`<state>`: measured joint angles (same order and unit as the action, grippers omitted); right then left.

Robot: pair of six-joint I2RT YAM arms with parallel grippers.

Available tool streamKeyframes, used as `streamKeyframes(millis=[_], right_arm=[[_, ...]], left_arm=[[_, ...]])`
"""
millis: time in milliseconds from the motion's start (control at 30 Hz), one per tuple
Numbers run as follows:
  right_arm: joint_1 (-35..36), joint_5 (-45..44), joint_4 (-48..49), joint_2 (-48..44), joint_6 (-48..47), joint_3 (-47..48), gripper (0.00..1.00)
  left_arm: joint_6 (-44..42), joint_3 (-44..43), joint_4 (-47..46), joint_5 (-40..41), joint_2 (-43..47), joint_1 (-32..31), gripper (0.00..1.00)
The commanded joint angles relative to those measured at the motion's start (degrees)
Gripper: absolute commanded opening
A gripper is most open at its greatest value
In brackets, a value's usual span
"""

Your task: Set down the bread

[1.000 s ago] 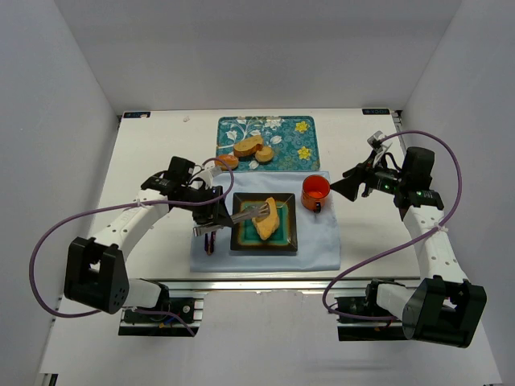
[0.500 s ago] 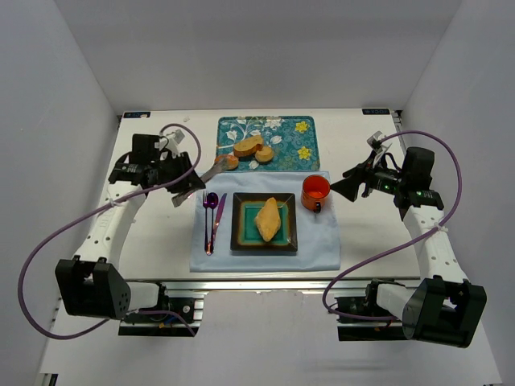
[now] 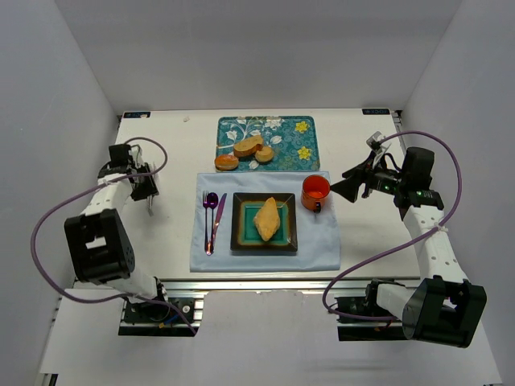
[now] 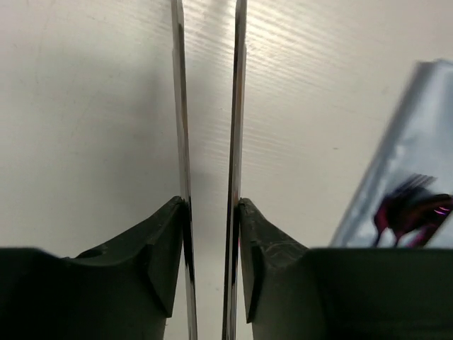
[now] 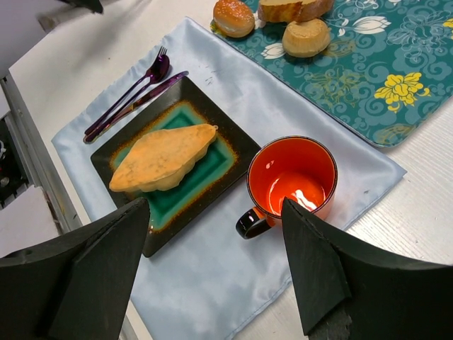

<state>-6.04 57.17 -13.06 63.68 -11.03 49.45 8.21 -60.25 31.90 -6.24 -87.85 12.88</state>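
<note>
The bread (image 3: pixel 267 218) lies diagonally on the square plate (image 3: pixel 239 241) at the frame's centre, so placing looks done. At far left, the left gripper (image 4: pixel 211 209) pinches empty tongs (image 4: pixel 236 127) narrow, probably parking them. The right gripper (image 5: pixel 216 205) hangs wide, empty, above the cup (image 5: pixel 294 173).

The bread (image 3: pixel 267 218) lies diagonally on a dark square plate (image 3: pixel 241 240) with a teal centre, set on a pale blue cloth (image 3: pixel 322 245). A purple fork (image 3: pixel 207 221) and knife (image 3: pixel 219 212) lie side by side just left of the plate. An orange mug (image 3: pixel 315 193) stands by its far right corner. Beyond the cloth, a patterned teal tray (image 3: pixel 302 137) carries 1 brown roll (image 3: pixel 249 146) and 2 buns (image 3: pixel 227 162). The left hand (image 3: pixel 147 190) is near the worktop's (image 3: pixel 161 241) left edge, well apart from the cloth, with thin tongs (image 3: pixel 150 204) pointing nearward. The right hand (image 3: pixel 338 190) hovers just right of the mug.
</note>
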Motion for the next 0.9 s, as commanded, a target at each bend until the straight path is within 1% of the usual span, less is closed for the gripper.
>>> streamKeyframes(millis=[0, 33, 67, 167, 267, 367, 433, 467, 500, 567, 600, 667, 700, 767, 800, 867], right_arm=[[-0.4, 1.3, 0.0, -0.9, -1.3, 3.2, 0.8], [-0.4, 1.1, -0.1, -0.9, -1.3, 3.2, 0.8], [-0.4, 1.1, -0.2, -1.1, -1.3, 3.2, 0.8], [-0.4, 0.8, -1.0, -1.4, -1.5, 3.3, 0.8], [-0.4, 0.8, -1.3, -1.2, -2.0, 3.5, 0.8], [-0.4, 0.8, -1.7, -0.7, -2.2, 4.1, 0.8], [-0.4, 1.0, -2.0, -0.5, -2.5, 4.3, 0.8], [-0.4, 1.3, -2.2, -0.5, -2.9, 4.4, 0.89], [-0.4, 0.9, -2.2, -0.4, -2.4, 4.7, 0.89], [0.0, -2.1, -1.0, -0.3, 0.6, 4.8, 0.89], [0.2, -7.7, -0.9, -0.1, 4.9, 5.4, 0.89], [1.3, -13.5, -4.4, 1.3, 6.9, 7.3, 0.89], [1.5, -18.3, -5.7, 2.0, 7.3, 8.5, 0.89], [1.6, -20.9, -8.7, 3.9, 7.8, 11.8, 0.9], [1.7, -22.0, -9.2, 4.5, 7.9, 12.7, 0.89], [1.6, -21.7, -8.8, 5.5, 7.6, 14.0, 0.89]], left_arm=[[-3.5, 2.1, -8.0, 3.6, -2.0, -0.4, 0.46], [-3.6, 2.3, -9.5, 3.9, -4.1, -0.3, 0.48], [-3.7, 2.6, -9.7, 4.6, -5.0, -0.3, 0.51], [-4.1, 2.4, -9.8, 5.4, -8.6, -0.3, 0.57], [-4.1, 2.0, -8.9, 5.4, -11.0, -0.2, 0.58], [-3.1, 2.2, -9.4, 5.4, -10.3, 0.2, 0.61], [-2.0, 1.8, -9.2, 5.4, -9.1, 0.4, 0.71], [-1.4, 1.5, -9.0, 5.4, -7.4, 0.5, 0.83], [0.2, 1.3, -8.4, 5.3, -6.5, 0.5, 0.97], [2.4, 0.8, -8.1, 4.7, -2.4, 0.7, 0.98], [5.6, 1.1, -8.3, 4.5, -0.7, 0.8, 0.98], [8.8, 2.8, -9.6, 2.3, 3.3, 1.0, 0.98], [10.7, 3.8, -10.4, 1.5, 7.7, 1.1, 0.98], [15.9, 7.9, -15.4, -2.1, 12.2, 1.1, 0.98], [18.3, 9.3, -19.4, -3.2, 16.4, 1.1, 0.98], [19.8, 11.8, -22.3, -6.0, 19.9, 1.1, 0.98]])
